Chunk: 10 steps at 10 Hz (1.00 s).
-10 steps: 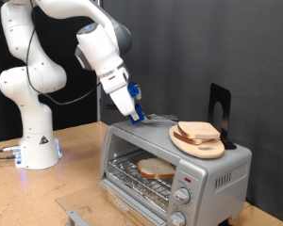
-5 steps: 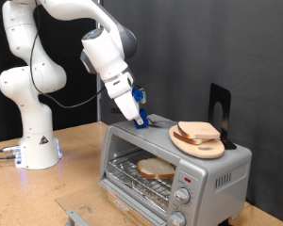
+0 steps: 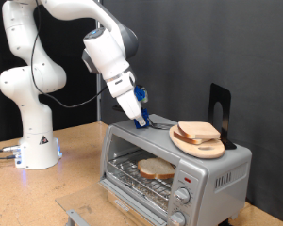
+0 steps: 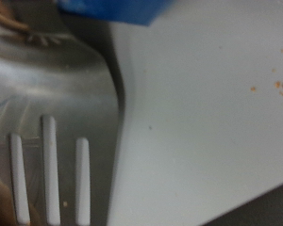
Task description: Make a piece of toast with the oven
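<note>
The silver oven (image 3: 220,172) stands at the exterior view's lower right. A piece of toast (image 3: 156,169) lies on the wire rack inside it, seen through the front. Two more slices of bread (image 3: 198,131) lie on a round wooden plate (image 3: 191,146) on top of the oven. My gripper (image 3: 141,120), with blue fingers, hangs just above the oven's top, a little to the exterior view's left of the plate, and holds nothing that shows. The wrist view shows a blue fingertip (image 4: 123,9) close over the oven's top (image 4: 198,113) and a slotted metal spatula (image 4: 47,169).
A black upright stand (image 3: 218,106) rises behind the plate on the oven. The arm's white base (image 3: 35,141) stands at the exterior view's left on the wooden table (image 3: 80,169). Round knobs (image 3: 184,195) sit on the oven's front. A small metal piece (image 3: 77,217) lies at the bottom edge.
The gripper has moved a little towards the exterior view's right and slightly down, closer to the plate over the oven's top. The bread, the plate and the oven have not moved.
</note>
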Motion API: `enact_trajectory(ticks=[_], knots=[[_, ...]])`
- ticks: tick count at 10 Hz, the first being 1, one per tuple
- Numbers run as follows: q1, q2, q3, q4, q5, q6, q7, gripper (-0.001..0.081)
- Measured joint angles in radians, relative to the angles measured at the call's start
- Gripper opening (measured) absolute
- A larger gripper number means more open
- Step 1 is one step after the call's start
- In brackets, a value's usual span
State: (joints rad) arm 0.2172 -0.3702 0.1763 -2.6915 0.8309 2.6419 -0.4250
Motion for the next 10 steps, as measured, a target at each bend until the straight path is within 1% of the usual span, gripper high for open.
enact_trajectory(ticks=[3, 6, 8, 9, 10], knots=[[0.006, -0.027, -0.008, 0.017, 0.051, -0.018, -0.033, 0.08], [0.001, -0.095, -0.045, 0.023, 0.05, -0.096, -0.035, 0.08], [0.001, -0.093, -0.047, 0.017, 0.058, -0.091, -0.036, 0.08], [0.0, -0.099, -0.073, 0.01, 0.078, -0.105, -0.052, 0.08], [-0.004, -0.112, -0.123, 0.003, 0.089, -0.15, -0.085, 0.08]])
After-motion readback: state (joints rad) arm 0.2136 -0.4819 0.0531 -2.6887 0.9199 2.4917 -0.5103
